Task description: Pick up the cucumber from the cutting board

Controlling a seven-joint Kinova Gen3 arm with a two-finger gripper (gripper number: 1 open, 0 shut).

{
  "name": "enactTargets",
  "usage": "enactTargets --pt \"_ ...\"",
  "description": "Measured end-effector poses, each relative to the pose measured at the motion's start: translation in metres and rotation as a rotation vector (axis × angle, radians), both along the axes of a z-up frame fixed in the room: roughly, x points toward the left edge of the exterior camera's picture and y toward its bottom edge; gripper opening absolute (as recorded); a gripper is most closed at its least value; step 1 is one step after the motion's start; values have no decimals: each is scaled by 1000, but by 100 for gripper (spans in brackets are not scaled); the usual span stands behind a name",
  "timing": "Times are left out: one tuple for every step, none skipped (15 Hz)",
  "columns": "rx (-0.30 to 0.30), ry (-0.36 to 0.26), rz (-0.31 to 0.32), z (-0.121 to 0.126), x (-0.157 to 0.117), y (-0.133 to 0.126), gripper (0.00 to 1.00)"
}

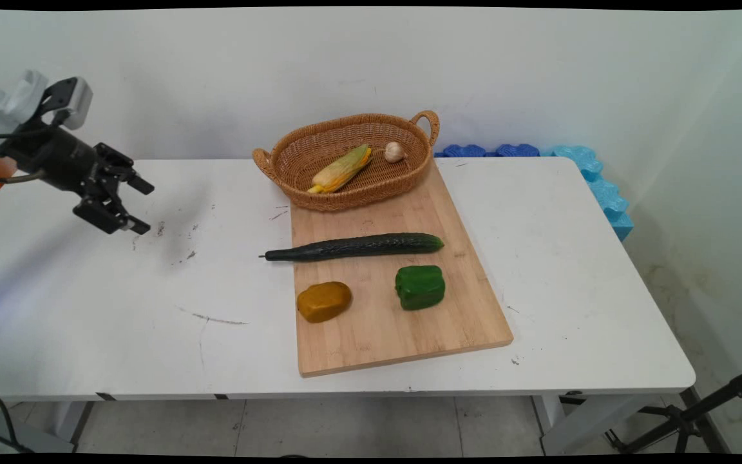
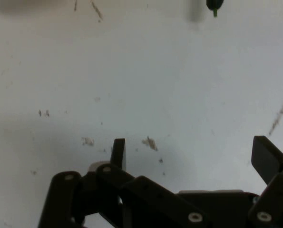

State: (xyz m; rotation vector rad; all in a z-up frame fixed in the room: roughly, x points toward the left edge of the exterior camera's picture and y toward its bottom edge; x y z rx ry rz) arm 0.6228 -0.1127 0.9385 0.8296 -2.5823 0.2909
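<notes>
White table (image 1: pixel 87 309): jaws (image 1: pixel 141 206) spread, empty; cucumber (image 1: pixel 355 247) well right.

End effector (image 1: pixel 142 206) raised at left, fingers spread, holding nothing

A white table (image 1: pixel 570 309) fills the middle, its top scuffed with dark marks toward 9 o'clock. Behind it, from 10 to 2 o'clock, stands a plain white wall (image 1: pixel 538 71). Blue foam blocks (image 1: pixel 593 177) run along the table's far edge and down its side near 2 o'clock. The grey tiled floor (image 1: pixel 371 428) shows at 6 o'clock, between white table legs. A black tripod (image 1: pixel 699 412) stands at 5 o'clock. Light is even and soft.
</notes>
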Motion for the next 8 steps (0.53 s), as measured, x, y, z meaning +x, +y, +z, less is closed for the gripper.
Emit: enactTargets --pt "-5 -2 -3 1 -5 -3 100" --pt "-11 -4 -4 2 -12 -6 100" --pt "-15 -6 -4 2 -17 -8 100" --pt "-20 -6 -4 3 -25 -12 100" --pt "-24 -6 -2 4 -33 -15 100" --pt "-28 -5 0 4 -41 -18 100" --pt "-30 -5 1 5 -46 -20 100" --pt "-34 -3 4 5 -54 -23 100"
